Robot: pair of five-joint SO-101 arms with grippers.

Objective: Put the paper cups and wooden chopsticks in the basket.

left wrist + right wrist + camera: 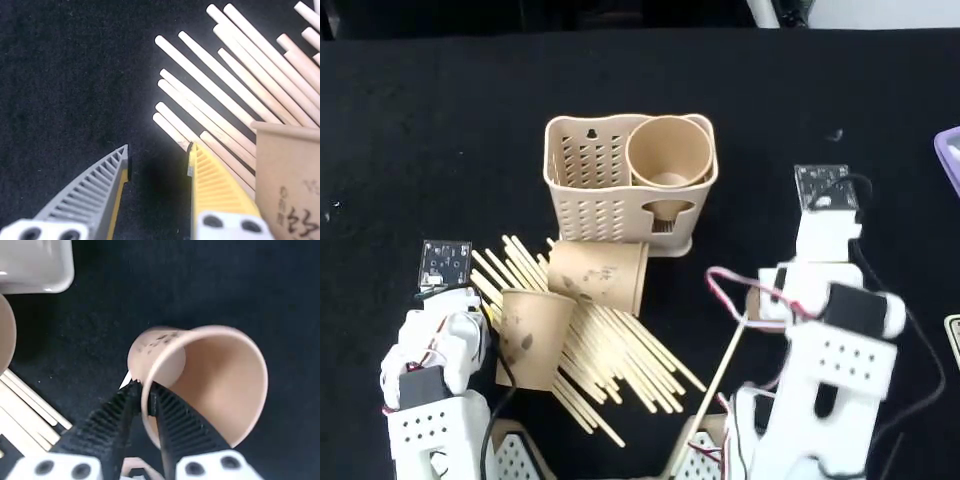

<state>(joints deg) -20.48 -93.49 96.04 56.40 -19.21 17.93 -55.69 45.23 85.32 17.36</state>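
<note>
A beige slotted basket [588, 185] stands at mid-table with one paper cup [668, 150] upright in its right compartment. Two more cups [598, 275] [532, 335] lie on their sides over a fan of wooden chopsticks [620, 365]. My left gripper [157, 150] is open low over the black cloth; its yellow finger [215, 185] overlaps the chopstick ends [210, 90], beside a cup [290, 180]. My right gripper [142, 390] is shut on the rim of a fourth paper cup [210, 380], which is held up off the table under the right arm [830, 340].
One chopstick [715, 385] lies slanted between the pile and the right arm, near a red and white cable [730, 295]. A purple object [948, 150] sits at the table's right edge. The basket's corner [35, 265] lies beyond the held cup.
</note>
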